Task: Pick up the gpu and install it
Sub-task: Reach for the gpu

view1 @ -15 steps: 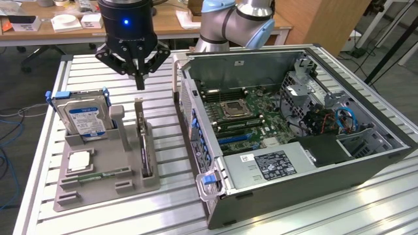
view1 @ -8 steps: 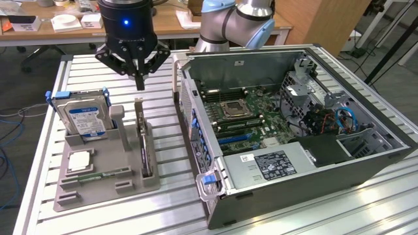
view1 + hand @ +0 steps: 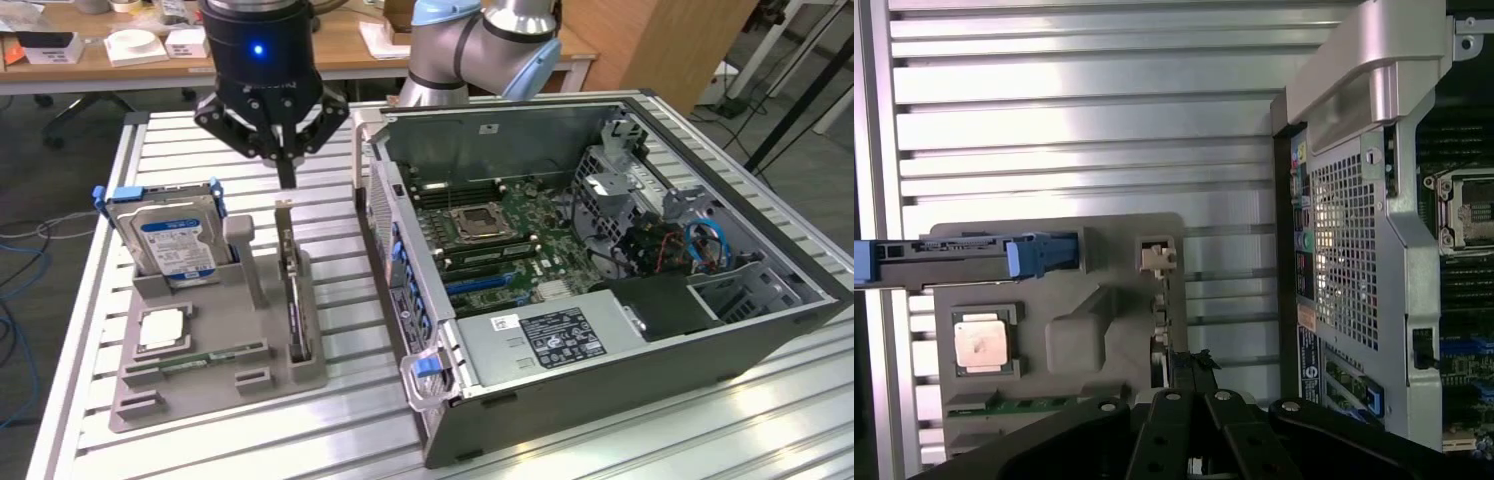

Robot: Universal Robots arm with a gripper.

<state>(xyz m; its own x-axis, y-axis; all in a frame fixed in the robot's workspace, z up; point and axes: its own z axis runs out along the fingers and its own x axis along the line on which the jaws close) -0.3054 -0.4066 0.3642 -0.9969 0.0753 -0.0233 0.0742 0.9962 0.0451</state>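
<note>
exterior view: gpu (image 3: 296, 300) on edge in holder (image 3: 200, 385); hard drive (image 3: 171, 240) at its 9 o'clock, computer case (image 3: 761, 335) at 3 o'clock.

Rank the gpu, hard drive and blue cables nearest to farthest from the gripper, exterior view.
1. gpu, just below the gripper.
2. hard drive, toward the exterior view's left.
3. blue cables, far at the exterior view's right.

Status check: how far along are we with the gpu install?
Nothing looks done yet: the gpu stands on edge in the gray holder, untouched. In hand: the gripper hovers just above its bracket end, fingers shut and empty. Left: lifting it and seating it in the open computer case.
</note>
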